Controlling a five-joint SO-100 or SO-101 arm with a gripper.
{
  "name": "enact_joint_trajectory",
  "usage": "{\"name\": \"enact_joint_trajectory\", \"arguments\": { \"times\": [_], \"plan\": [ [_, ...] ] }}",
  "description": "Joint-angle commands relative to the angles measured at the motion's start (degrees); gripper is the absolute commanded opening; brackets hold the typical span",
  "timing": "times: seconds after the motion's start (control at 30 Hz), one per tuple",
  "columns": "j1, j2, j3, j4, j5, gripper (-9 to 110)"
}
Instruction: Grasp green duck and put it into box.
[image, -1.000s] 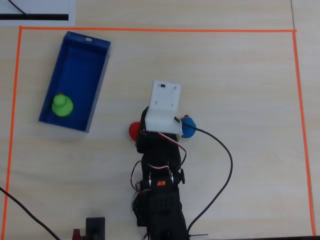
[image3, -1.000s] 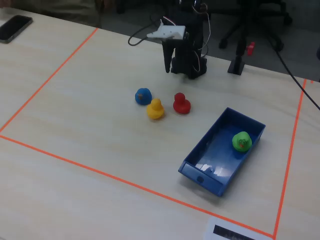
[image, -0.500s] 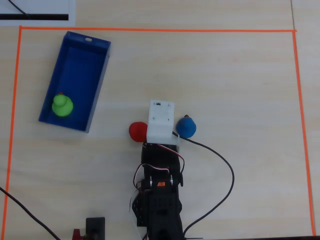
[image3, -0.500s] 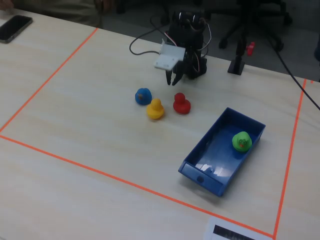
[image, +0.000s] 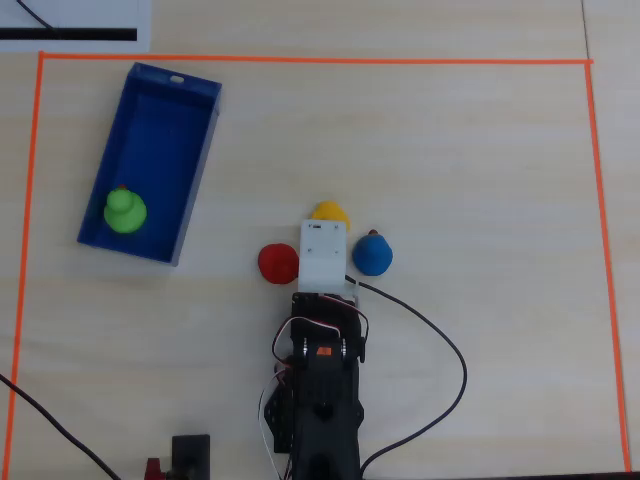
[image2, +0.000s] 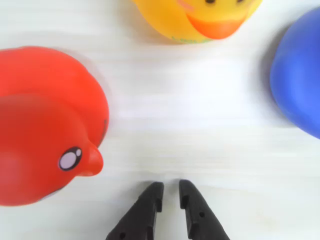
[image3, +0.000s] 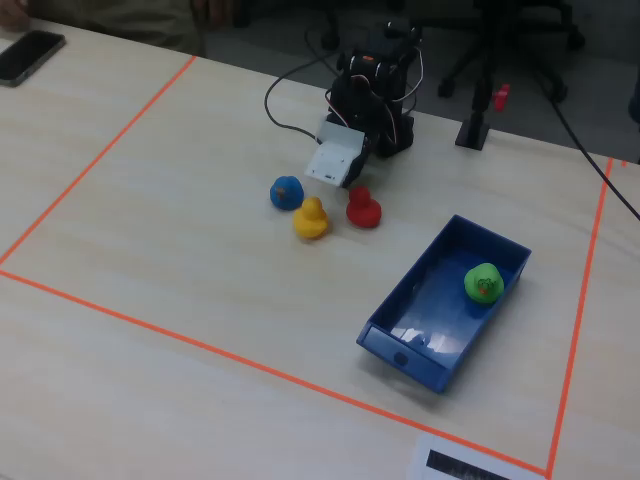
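The green duck (image: 125, 211) sits upright inside the blue box (image: 165, 140) near its lower end in the overhead view; in the fixed view the green duck (image3: 484, 282) is at the far end of the box (image3: 430, 300). My gripper (image2: 171, 189) is far from both, low over the table between three other ducks. Its black fingertips (image2: 154, 193) stand almost together, with only a thin slit and nothing between them. In the overhead view a white wrist mount (image: 323, 253) hides the gripper.
A red duck (image: 277, 263), a yellow duck (image: 329, 211) and a blue duck (image: 372, 253) crowd round the wrist. In the wrist view the red duck (image2: 45, 125) is at left and the blue duck (image2: 300, 75) at right. Orange tape (image: 300, 60) frames the table.
The arm has folded back and down toward its base; the wrist dropped from above the ducks to just over the table between them. The green duck and box have not moved.
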Motion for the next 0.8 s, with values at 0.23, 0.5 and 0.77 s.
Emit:
{"name": "enact_joint_trajectory", "arguments": {
  "times": [0.23, 0.5, 0.77],
  "plan": [
    [1.3, -0.3, 0.1, 1.3, 0.8, 2],
    [1.3, -0.3, 0.1, 1.4, 0.8, 3],
    [1.3, -0.3, 0.1, 1.4, 0.8, 3]
  ]
}}
